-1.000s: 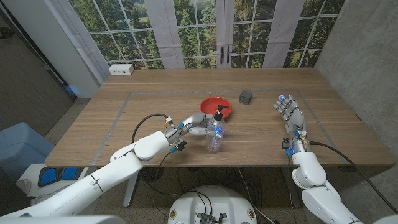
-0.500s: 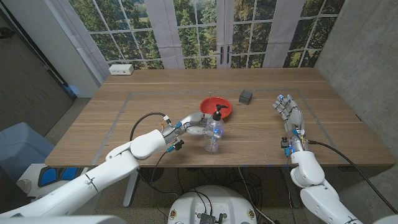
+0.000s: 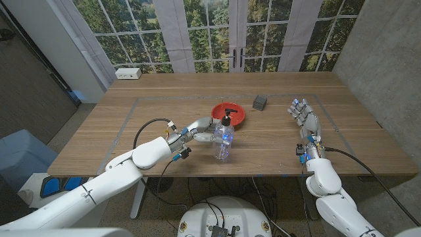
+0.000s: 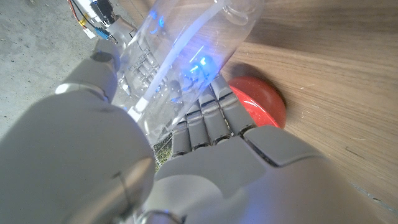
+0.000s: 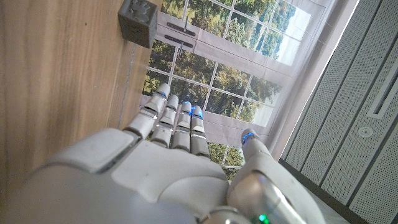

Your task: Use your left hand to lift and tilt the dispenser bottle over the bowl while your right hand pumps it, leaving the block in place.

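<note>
The left hand (image 3: 197,129) grips the clear dispenser bottle (image 3: 224,141) around its body — bottle upright, just in front of the red bowl (image 3: 229,113) on the worktop (image 3: 131,131). The right hand (image 3: 304,117) stands apart, fingers spread, holding nothing. The grey block (image 3: 260,101) sits beside the bowl.

glossy white arm shells, grey segmented fingers with blue-lit tips; black cables loop at the left hand (image 3: 195,130) and right hand (image 3: 304,116) wrists.
</note>
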Tool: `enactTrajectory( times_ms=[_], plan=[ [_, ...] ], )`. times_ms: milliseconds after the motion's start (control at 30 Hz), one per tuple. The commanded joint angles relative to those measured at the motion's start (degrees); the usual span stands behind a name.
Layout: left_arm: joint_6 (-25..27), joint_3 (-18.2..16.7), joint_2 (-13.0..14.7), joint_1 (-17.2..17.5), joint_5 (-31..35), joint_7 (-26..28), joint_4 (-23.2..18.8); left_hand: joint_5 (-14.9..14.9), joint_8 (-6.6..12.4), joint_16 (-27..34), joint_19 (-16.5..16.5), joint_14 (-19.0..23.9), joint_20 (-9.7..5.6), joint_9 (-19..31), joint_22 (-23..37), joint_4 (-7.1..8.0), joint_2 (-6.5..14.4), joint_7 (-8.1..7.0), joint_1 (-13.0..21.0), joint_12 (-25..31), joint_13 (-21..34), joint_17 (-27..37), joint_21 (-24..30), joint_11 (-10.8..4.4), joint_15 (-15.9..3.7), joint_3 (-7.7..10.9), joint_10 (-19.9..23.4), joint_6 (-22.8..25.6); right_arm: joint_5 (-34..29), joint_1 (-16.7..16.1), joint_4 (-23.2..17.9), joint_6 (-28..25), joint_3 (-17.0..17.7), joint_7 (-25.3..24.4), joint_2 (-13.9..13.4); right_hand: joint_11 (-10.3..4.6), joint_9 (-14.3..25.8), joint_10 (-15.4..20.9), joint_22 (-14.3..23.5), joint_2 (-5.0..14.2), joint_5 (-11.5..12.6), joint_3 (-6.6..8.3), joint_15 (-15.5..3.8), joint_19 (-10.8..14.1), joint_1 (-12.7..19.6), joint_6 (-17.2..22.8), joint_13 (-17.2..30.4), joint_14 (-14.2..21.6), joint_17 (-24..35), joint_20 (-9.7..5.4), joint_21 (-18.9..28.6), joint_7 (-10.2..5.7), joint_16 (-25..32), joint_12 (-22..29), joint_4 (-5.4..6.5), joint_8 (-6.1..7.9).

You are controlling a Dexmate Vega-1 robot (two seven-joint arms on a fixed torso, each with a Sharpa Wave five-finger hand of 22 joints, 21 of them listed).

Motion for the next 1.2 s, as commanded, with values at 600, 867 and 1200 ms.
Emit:
enactTrajectory(
  times_ms=[600, 867, 1200],
  plan=[
    [1.1, -4.3, 3.8, 3.7, -1.4, 1.8, -2.9, -0.2, 0.26, 0.0, -0.2, 4.8, -3.49, 0.3, 0.2, 0.18, 16.1, -6.28, 16.7, 0.3, 0.8, 0.5, 0.6, -10.75, -12.42, -1.08, 11.4, 9.7, 0.7, 2.0, 0.5, -1.4, -0.9, 0.2, -0.1, -0.19, 0.2, 0.4, 0.2, 0.27, -0.1, 0.11, -0.13, 0.5, -0.5, 0.7, 0.3, 0.5, 0.4, -0.03, 0.2, 0.02, -0.2, 0.0, -0.49, 0.05],
    [1.1, -5.5, 3.8, 4.1, -1.3, 3.2, -2.4, -0.2, 0.32, 0.0, -0.3, 4.9, -3.62, 0.2, 0.2, 0.18, 16.0, -6.75, 17.1, 0.2, 0.8, 0.5, 0.7, -10.86, -12.50, -1.55, 11.8, 10.2, 0.9, 2.1, 0.7, -1.2, -1.0, 0.1, -0.1, -0.31, 0.2, 0.4, 0.2, 0.31, -0.1, 0.12, -0.11, 0.4, -0.5, 0.7, 0.3, 0.5, 0.4, 0.01, 0.2, -0.15, -0.2, 0.0, -0.55, 0.02],
    [2.7, -7.1, 4.7, 4.6, 0.0, 4.7, -3.1, -0.2, 0.30, -0.2, -0.6, 5.0, -3.73, 0.2, 0.2, 0.22, 16.0, -6.90, 17.4, 0.0, 0.8, 0.6, 0.7, -10.97, -12.53, -1.98, 11.9, 10.6, 0.5, 2.6, 0.9, -1.2, -1.3, 0.2, -0.2, -0.15, 0.2, 0.4, 0.2, 0.35, -0.1, 0.13, -0.12, 0.4, -0.5, 0.7, 0.3, 0.5, 0.4, -0.07, 0.2, 0.03, -0.2, 0.0, -0.63, 0.00]
  ],
)
